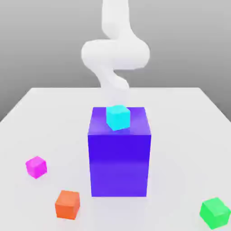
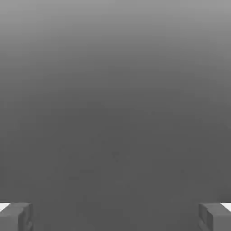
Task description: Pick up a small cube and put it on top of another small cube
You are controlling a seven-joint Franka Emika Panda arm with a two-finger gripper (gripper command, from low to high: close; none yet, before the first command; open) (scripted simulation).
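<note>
The gripper (image 2: 115, 216) stood with its two fingers (image 2: 16, 216) spread wide apart and nothing between them; past the fingertips the hand view gave plain grey ground. In the exterior view the white arm (image 1: 115, 52) rose behind the big blue-violet block (image 1: 119, 153), raised clear of the table and well apart from every cube.

The step in hand looked like the approach to the pick, with nothing yet grasped. To do it well, the arm would likely need to travel out past the tall block toward the exterior view's left, keeping high enough to clear both the block and the small cyan cube (image 1: 118, 117) resting on its top. It should then descend straight over the magenta cube (image 1: 36, 166), fingers parallel to two of its faces, and close only once they straddled it. The orange-red cube (image 1: 67, 204) lay near the magenta one, nearer the camera, so the carry would be short; the placement would want squared edges and a gentle release.

A small green cube (image 1: 215, 212) sat well apart at the exterior view's right. All rested on a pale, smooth table (image 1: 180, 135), flat and unmarked, beneath a featureless grey backdrop.
</note>
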